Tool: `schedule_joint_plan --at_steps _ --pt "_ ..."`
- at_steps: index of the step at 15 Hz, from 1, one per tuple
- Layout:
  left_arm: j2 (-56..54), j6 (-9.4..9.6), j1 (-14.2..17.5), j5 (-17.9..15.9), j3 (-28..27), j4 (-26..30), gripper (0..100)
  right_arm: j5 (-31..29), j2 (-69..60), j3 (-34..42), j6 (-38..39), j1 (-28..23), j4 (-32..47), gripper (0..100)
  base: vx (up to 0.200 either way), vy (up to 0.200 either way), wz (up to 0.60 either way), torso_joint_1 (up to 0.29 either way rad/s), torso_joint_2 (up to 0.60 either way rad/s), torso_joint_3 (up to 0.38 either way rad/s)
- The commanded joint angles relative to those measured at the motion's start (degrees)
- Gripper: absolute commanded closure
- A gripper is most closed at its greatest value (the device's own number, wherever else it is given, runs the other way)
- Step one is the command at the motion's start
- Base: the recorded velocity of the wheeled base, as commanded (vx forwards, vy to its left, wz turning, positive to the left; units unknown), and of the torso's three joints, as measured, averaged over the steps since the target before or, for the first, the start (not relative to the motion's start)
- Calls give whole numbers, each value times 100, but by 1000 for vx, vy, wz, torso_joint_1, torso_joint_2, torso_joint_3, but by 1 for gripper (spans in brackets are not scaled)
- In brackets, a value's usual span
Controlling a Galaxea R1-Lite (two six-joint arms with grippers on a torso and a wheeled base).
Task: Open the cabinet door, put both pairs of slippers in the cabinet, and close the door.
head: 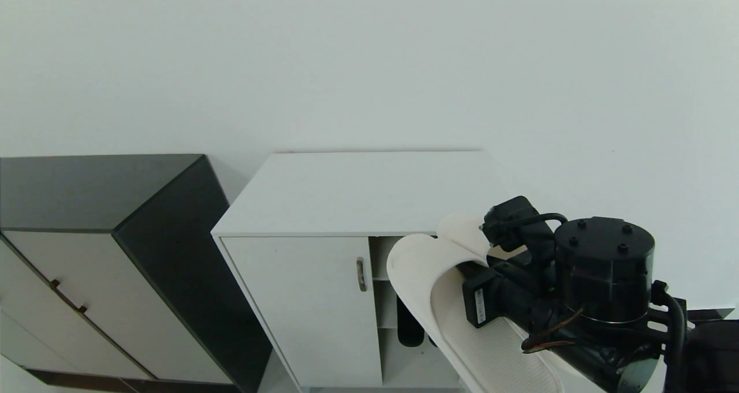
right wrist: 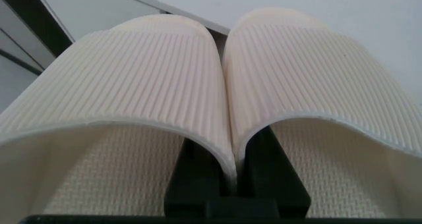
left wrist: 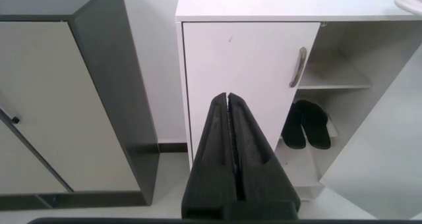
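The right end effector (right wrist: 234, 178) pinches both cream slippers (head: 421, 277) by their inner edges, so one carry serves, at four o'clock from the open cabinet (head: 358, 191). The black slippers (left wrist: 306, 124) sit inside, and the left end effector (left wrist: 229, 109) is closed, empty.

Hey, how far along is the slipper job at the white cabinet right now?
Done: the white cabinet stands open on its right side, and the black pair of slippers lies on a lower shelf. In hand: the right gripper is shut on the cream ribbed pair of slippers, in front of the opening. Remaining: shelve that pair, then shut the cabinet.
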Motion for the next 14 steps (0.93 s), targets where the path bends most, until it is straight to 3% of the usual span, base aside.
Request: schedule_joint_plan --at_steps 1,5,14 --pt "-1 -6 1 2 0 0 100 1 -16 40 2 72 -8 100 0 0 0 0 0 0" --pt "-1 2 1 -6 0 0 100 1 2 66 2 90 -8 100 0 0 0 -78 175 98" --pt "-1 -6 1 2 0 0 100 1 72 101 -7 108 -87 100 0 0 0 -223 537 312"
